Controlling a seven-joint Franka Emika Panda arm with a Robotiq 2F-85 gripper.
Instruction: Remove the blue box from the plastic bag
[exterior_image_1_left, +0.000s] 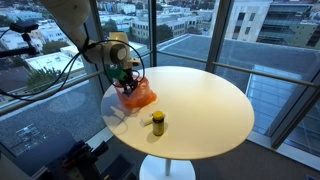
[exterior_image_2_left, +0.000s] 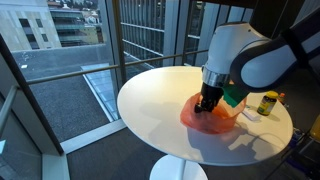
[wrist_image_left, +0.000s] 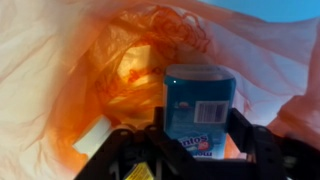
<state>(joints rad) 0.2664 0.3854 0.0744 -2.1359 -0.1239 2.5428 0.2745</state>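
The orange plastic bag lay open, and the blue box was down inside it, standing up (its label could be read in part: "ntos"). A small white thing sat in the bag too, beside the box. The gripper reached into the bag's mouth and had its two fingers pressed on the sides of the blue box.

In both exterior views the bag sat on the round white table, near its edge. A little yellow jar stood close by, apart from the bag and also near the rim. A wide stretch of table top spread out past them.
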